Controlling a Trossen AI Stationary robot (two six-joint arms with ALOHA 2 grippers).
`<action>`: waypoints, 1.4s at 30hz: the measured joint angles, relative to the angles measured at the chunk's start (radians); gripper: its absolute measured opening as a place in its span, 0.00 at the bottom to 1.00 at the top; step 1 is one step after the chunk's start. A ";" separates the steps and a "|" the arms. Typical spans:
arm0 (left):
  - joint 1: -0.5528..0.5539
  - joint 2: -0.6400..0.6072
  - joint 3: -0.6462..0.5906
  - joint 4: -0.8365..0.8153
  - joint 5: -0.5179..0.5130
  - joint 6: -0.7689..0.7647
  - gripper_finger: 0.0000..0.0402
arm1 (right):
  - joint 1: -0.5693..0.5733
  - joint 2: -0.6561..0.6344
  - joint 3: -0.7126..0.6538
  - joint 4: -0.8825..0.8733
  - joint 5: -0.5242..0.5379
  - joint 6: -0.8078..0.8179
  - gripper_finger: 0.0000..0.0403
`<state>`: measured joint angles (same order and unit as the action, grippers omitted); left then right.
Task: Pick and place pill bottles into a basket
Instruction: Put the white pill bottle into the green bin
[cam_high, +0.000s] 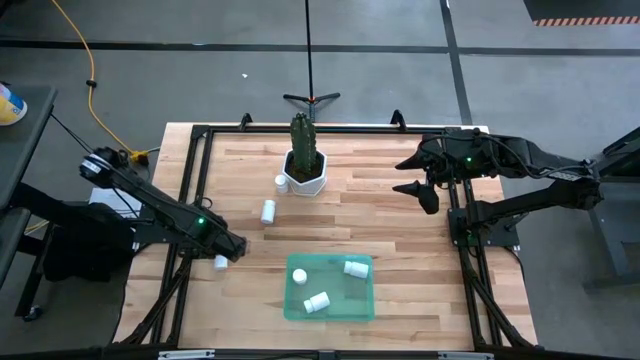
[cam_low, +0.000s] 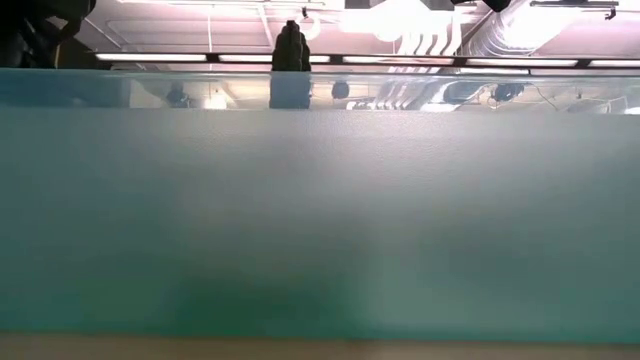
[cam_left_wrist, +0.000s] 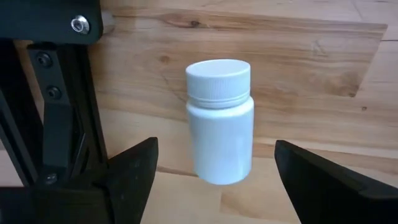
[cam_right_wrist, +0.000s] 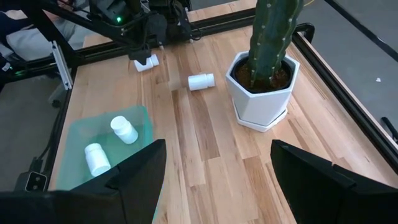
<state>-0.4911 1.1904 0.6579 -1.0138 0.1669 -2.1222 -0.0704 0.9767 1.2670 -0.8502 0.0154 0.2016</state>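
The left gripper (cam_left_wrist: 214, 171) has its two dark fingers (cam_left_wrist: 134, 171) spread wide, with one pill bottle (cam_left_wrist: 219, 121) between them and gaps visible on both sides, so the bottle is not pinched. In the high view this left gripper (cam_high: 228, 250) sits low over the table (cam_high: 400, 230), well to the left of the basket (cam_high: 330, 305), and the same bottle (cam_high: 221, 263) shows as a white spot at its tip, close to the black frame rail (cam_high: 190, 200) along the table's left edge. The basket, a translucent green tray near the table's front edge, holds three bottles, one standing near its far left corner and two lying on their sides: one (cam_high: 356, 268) toward its far right corner and one (cam_high: 317, 302) nearer its front. Beyond the basket, toward the table's far edge, a fifth bottle (cam_high: 268, 211) lies on the wood, and a sixth (cam_high: 281, 182) stands just beside the white hexagonal pot (cam_high: 305, 178) that holds a cactus (cam_high: 303, 138). The right gripper (cam_high: 425, 192) waits above the table, far right of the basket and right of the pot, with its fingers (cam_right_wrist: 134, 171) also spread apart and holding nothing. In the low view the basket wall (cam_low: 320, 220) fills nearly the whole picture.
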 joint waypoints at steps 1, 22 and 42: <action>0.000 0.008 0.000 0.002 0.000 0.000 0.89 | 0.000 0.000 0.000 0.000 -0.001 0.000 0.69; 0.000 0.033 -0.085 0.153 0.008 0.003 0.89 | 0.000 0.000 0.000 -0.008 -0.007 0.018 0.69; 0.000 0.032 -0.085 0.182 0.029 -0.003 0.57 | 0.000 0.000 0.000 -0.007 -0.007 0.018 0.69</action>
<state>-0.4911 1.2228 0.5724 -0.8321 0.1956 -2.1250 -0.0704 0.9768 1.2669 -0.8575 0.0082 0.2199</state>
